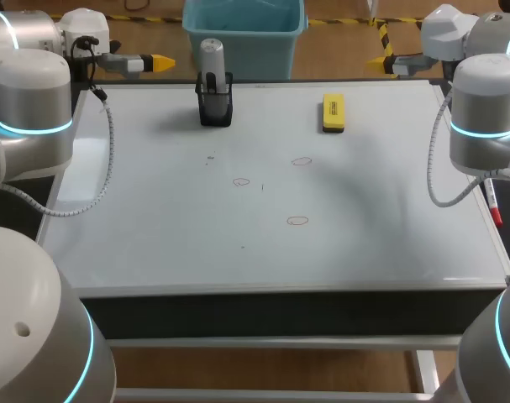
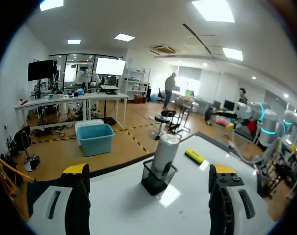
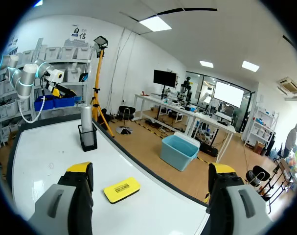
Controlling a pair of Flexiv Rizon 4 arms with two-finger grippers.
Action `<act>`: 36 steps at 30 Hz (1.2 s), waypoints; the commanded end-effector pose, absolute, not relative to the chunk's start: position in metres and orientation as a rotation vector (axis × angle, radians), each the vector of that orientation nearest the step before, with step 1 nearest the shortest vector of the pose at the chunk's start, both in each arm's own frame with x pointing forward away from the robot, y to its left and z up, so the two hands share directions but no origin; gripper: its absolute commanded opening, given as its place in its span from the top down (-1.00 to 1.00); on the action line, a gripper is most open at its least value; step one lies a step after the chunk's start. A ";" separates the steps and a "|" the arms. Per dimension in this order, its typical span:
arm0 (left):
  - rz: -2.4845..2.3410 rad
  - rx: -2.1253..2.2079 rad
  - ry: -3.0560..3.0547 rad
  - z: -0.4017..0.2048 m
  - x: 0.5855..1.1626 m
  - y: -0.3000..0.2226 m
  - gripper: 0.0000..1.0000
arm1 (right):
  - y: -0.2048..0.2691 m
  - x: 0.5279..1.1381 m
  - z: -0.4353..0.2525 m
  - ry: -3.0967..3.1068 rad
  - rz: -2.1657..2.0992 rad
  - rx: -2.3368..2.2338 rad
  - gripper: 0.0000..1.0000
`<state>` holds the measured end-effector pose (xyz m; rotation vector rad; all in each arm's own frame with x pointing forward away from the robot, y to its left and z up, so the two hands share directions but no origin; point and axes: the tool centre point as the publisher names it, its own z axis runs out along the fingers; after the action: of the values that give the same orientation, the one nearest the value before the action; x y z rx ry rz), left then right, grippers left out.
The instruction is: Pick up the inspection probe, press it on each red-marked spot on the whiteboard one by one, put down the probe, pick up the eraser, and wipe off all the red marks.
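A grey cylindrical probe (image 1: 211,59) stands upright in a black mesh holder (image 1: 215,107) at the whiteboard's (image 1: 154,235) far side. The yellow eraser (image 1: 333,112) lies flat to its right. Three red rings are drawn mid-board (image 1: 302,161) (image 1: 242,181) (image 1: 297,221). My left gripper (image 1: 160,61) hovers open off the far left corner; the probe (image 2: 166,151) and its holder (image 2: 157,180) are ahead of it (image 2: 148,170). My right gripper (image 1: 382,60) hangs open past the far right corner, with the eraser (image 3: 122,189) ahead of it (image 3: 150,168) and the probe (image 3: 86,123) further off.
A red-capped marker (image 1: 493,205) lies along the whiteboard's right edge under my right arm. A few small dark specks dot the board around the rings. The near half of the board carries nothing else.
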<state>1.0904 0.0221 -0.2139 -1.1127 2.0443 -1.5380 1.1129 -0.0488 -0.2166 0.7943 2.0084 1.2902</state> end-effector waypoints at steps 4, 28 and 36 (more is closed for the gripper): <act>-1.543 -1.109 2.039 -0.216 1.091 0.022 -1.00 | -0.049 1.113 -0.217 2.010 1.290 0.794 -1.00; -1.741 -0.662 2.180 -0.223 1.103 0.006 -1.00 | -0.049 1.113 -0.217 2.010 1.290 0.794 -1.00; -1.974 -0.289 2.195 -0.233 1.114 -0.006 -1.00 | -0.049 1.113 -0.217 2.010 1.290 0.794 -1.00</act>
<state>1.1004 -0.0042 -0.2223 -0.5022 2.1672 -1.7998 1.1129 -0.0488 -0.2166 0.7944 2.0085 1.2902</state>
